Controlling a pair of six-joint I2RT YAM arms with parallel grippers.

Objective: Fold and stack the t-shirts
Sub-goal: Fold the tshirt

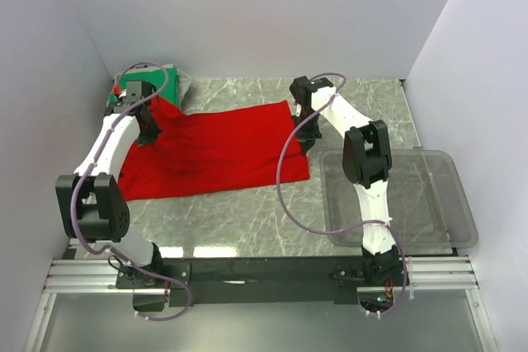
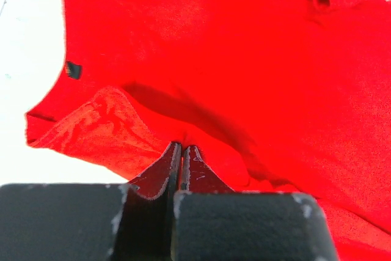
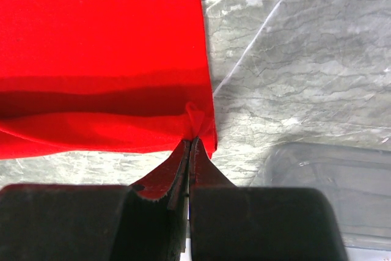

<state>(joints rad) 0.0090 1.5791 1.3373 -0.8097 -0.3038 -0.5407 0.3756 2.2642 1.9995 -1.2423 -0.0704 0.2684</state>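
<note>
Red shirt [image 1: 219, 150]: long axis runs left-right. Left gripper [image 2: 182, 153] pinched tight on its left end; right gripper [image 3: 190, 143] pinched tight on its right edge; each arm nearest own end

There's a clear plastic bin [image 1: 429, 195] at the table [image 1: 239, 220]'s near right corner. Top's grey marble-look, white walls [image 1: 247, 14] around.

The red t-shirt [image 1: 219, 150] is plain, without print, and lies spread mostly flat across the middle of the surface [image 1: 247, 222], rumpled toward its left end, right edge straight. The green t-shirt [image 1: 172, 92] lies folded compactly in the far left corner, just beside the red one.
</note>
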